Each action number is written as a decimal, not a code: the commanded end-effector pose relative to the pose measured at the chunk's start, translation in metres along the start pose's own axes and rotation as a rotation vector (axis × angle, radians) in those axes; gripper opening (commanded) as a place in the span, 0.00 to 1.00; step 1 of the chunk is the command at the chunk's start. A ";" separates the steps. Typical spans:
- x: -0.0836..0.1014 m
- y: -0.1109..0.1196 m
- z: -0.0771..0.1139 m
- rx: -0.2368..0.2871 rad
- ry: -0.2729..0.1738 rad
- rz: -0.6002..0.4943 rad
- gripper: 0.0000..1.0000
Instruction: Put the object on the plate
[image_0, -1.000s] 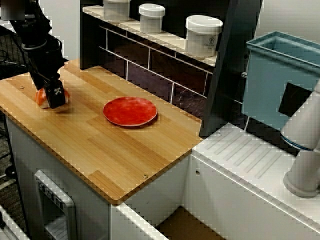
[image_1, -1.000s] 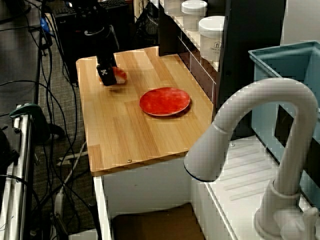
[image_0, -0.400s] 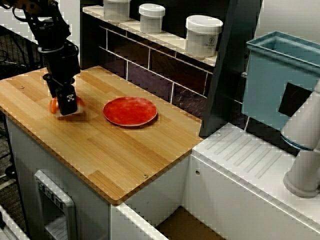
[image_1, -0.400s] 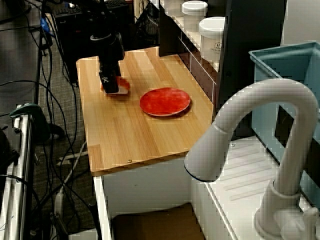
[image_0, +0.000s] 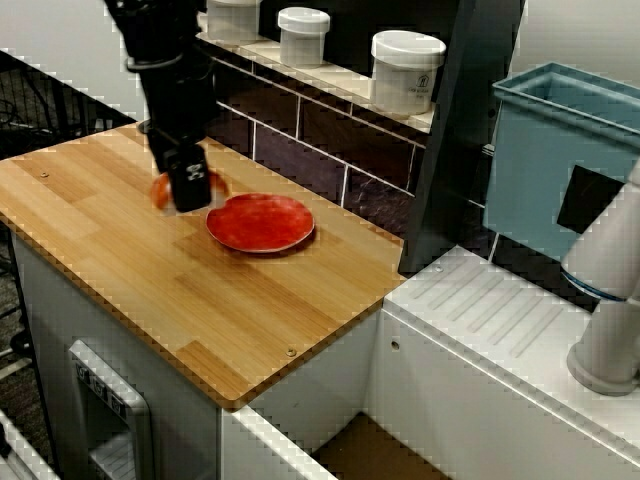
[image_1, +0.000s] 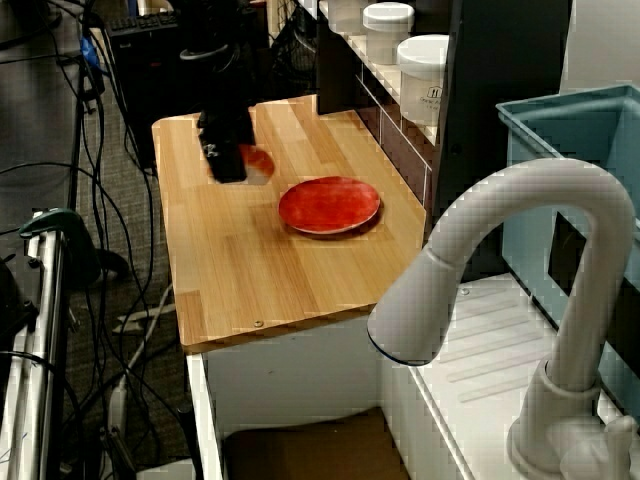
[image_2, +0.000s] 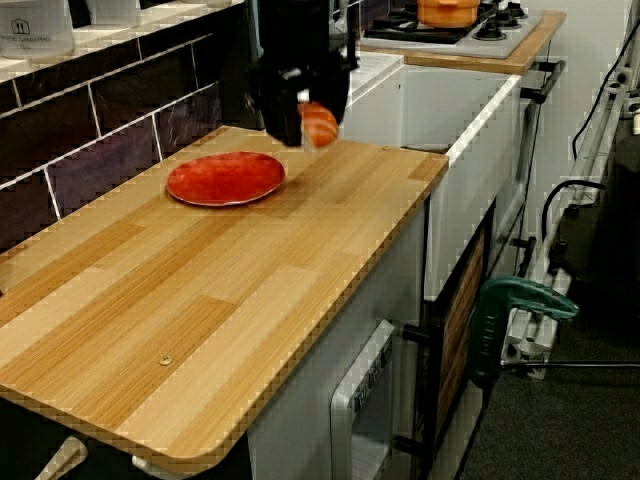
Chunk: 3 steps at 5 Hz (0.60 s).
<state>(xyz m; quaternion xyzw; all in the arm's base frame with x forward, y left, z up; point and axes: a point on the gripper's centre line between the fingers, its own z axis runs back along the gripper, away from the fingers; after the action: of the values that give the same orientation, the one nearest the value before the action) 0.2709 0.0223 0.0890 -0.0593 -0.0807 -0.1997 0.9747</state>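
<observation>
The object, a small orange-topped sushi piece (image_2: 319, 125), hangs in the air with my gripper (image_2: 300, 118) shut on it. In the view from the front its orange edge (image_0: 160, 190) shows beside the black fingers of the gripper (image_0: 189, 190). The gripper holds it above the wooden counter, just left of the red plate (image_0: 260, 222) and short of its rim. The view past the tap shows the gripper (image_1: 228, 162) with the object (image_1: 259, 160) behind and left of the plate (image_1: 330, 205). From the counter's end, the plate (image_2: 225, 178) lies flat with nothing on it.
White lidded jars (image_0: 407, 72) stand on the tiled shelf behind the plate. A dark post (image_0: 455, 130) and a teal bin (image_0: 560, 160) rise to the right. The white tap (image_1: 500, 250) is over the sink side. A stove with an orange pot (image_2: 447, 10) lies beyond the counter.
The gripper, shut on the object, has lifted off the wood and travelled right across the counter, from the far left area to just beside the plate.
</observation>
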 end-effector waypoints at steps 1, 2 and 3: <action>0.042 0.008 -0.009 0.044 -0.030 0.050 0.00; 0.049 0.022 -0.030 0.084 -0.019 0.078 0.00; 0.053 0.031 -0.036 0.094 -0.012 0.098 0.00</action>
<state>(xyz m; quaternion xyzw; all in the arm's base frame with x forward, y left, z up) 0.3307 0.0207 0.0461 -0.0256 -0.0699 -0.1504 0.9858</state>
